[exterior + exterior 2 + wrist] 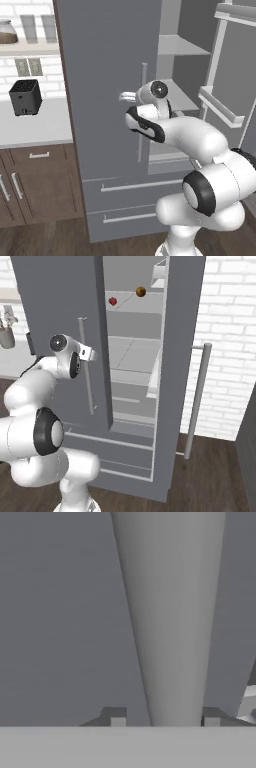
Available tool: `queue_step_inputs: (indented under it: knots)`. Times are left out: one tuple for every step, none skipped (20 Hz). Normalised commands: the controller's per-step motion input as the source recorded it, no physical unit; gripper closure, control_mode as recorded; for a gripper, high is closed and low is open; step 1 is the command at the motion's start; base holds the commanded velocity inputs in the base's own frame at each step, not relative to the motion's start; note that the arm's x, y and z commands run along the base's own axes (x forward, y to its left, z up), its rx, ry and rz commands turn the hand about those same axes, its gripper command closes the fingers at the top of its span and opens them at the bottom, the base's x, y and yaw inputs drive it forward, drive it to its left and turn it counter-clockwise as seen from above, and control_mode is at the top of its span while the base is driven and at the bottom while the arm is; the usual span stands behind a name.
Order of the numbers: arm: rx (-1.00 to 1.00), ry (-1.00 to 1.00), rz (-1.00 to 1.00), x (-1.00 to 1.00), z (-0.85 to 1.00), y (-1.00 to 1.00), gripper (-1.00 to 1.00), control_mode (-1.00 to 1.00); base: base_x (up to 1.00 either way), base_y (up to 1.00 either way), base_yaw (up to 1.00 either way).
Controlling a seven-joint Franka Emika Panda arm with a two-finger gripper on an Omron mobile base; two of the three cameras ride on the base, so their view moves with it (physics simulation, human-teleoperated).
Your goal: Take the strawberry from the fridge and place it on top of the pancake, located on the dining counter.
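Observation:
The grey fridge has its left door shut and its right door swung open. Inside, the tiny red strawberry lies on an upper shelf. My gripper is at the left door's slim silver handle, its fingertips straddling it. One fingertip is against the handle and a small gap remains on the other side. From the base cameras the gripper sits mid-height on the handle, well below and left of the strawberry. The pancake and the dining counter are out of view.
A round orange-brown fruit sits just right of the strawberry. The open right door with its long handle juts toward me, with door shelves. A black toaster stands on the white worktop at left.

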Motion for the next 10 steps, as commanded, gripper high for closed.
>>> queue_step_inputs:
  knots:
    - [-0.01,0.11,0.14,-0.79,0.00,1.00,1.00,-1.00,0.00,0.00,0.00]
    - [-0.02,0.10,0.14,-0.79,0.00,1.00,1.00,-1.00,0.00,0.00,0.00]
    - [-0.02,0.07,0.11,-0.83,0.00,1.00,1.00,-1.00,0.00,0.00,0.00]
    - [-0.05,0.00,0.03,-0.89,0.00,1.00,1.00,-1.00,0.00,0.00,0.00]
    - [-0.09,0.00,0.00,-0.77,0.00,1.00,1.00,-1.00,0.00,0.00,0.00]
    - [-0.09,0.00,0.00,-0.78,0.00,1.00,1.00,-1.00,0.00,0.00,0.00]
    - [-0.09,0.00,0.00,-0.74,0.00,1.00,1.00,-1.00,0.00,0.00,0.00]
    - [-0.08,0.00,0.00,-0.75,0.00,1.00,1.00,-1.00,0.00,0.00,0.00]
    - [-0.06,0.00,0.00,-0.74,0.00,1.00,1.00,-1.00,0.00,0.00,0.00]
    - [-0.06,0.00,0.00,-0.71,0.00,1.00,1.00,-1.00,0.00,0.00,0.00]
